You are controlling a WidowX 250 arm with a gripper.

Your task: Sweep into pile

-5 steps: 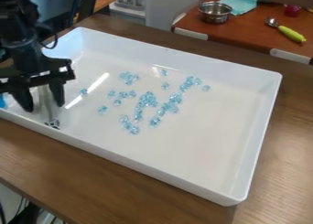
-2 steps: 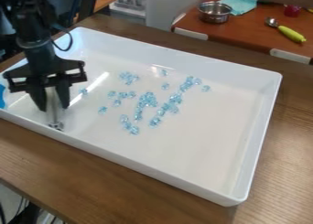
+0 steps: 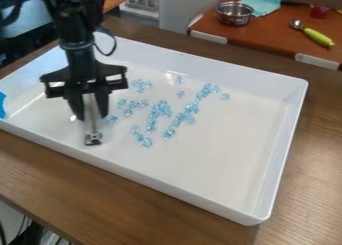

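Plainly, in the camera view, the blue beads [image 3: 160, 109] risked slipping round the pale stick [image 3: 92, 126] pinched in the tool [image 3: 91, 118], its foot being narrow, or scattering if pushed too fast. They looked glassy and small, lying in loose, broken clumps about the middle of the white tray [image 3: 167, 190], some near the tool.

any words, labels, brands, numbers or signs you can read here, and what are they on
No text can be read, whether on the white tray, the gripper or the metal pot.
The dark marks at the foot of the tool are too small to tell whether they are print.
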